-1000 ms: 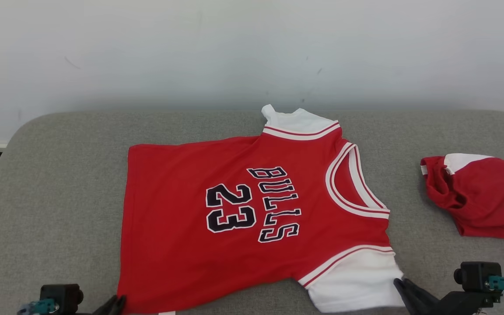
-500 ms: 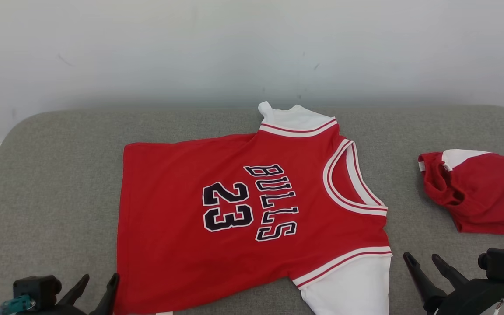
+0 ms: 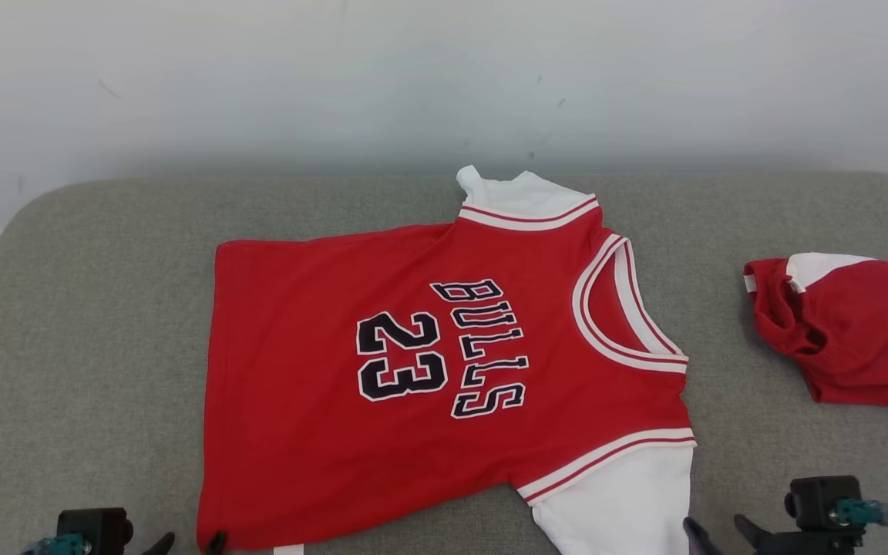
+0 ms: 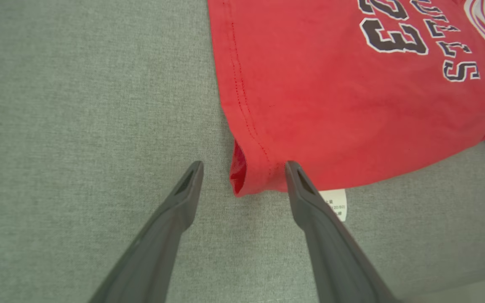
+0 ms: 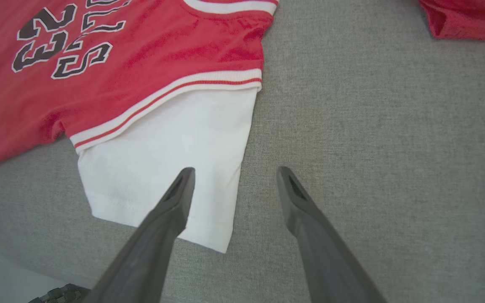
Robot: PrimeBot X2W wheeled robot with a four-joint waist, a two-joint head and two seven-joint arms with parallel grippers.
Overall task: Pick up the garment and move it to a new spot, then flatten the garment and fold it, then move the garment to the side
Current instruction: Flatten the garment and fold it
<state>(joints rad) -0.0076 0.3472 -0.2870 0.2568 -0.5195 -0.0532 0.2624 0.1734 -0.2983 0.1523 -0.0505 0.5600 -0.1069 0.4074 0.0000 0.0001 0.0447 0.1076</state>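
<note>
Grey-black fingers of the left gripper stand wide apart and hold nothing. In the left wrist view they straddle the jersey's hem corner at centre frame, one finger over bare upholstery, the other crossing the hem edge just above a white care label. Contact with the cloth cannot be confirmed. The right gripper is likewise spread and empty. In its wrist view one finger lies over the near white sleeve and the other over bare upholstery beside the sleeve's edge. Each pincer thus sits at a near corner, placement consistent with spreading the cloth by its ends. The jersey, red with dark lettering, lies face up at centre of the head view, turned sideways with the hem toward the left of frame and the neckline toward the right. It lies largely flat, with the far sleeve slightly bunched at upper centre. It rests on a grey padded surface. A second red garment lies crumpled at the right edge, well apart, and a pale wall stands behind. Assessment: flattening appears nearly complete and folding has not yet begun. Both near corners are within reach for a first fold away from the robot. The far sleeve may need smoothing, lest the fold set unevenly.
</note>
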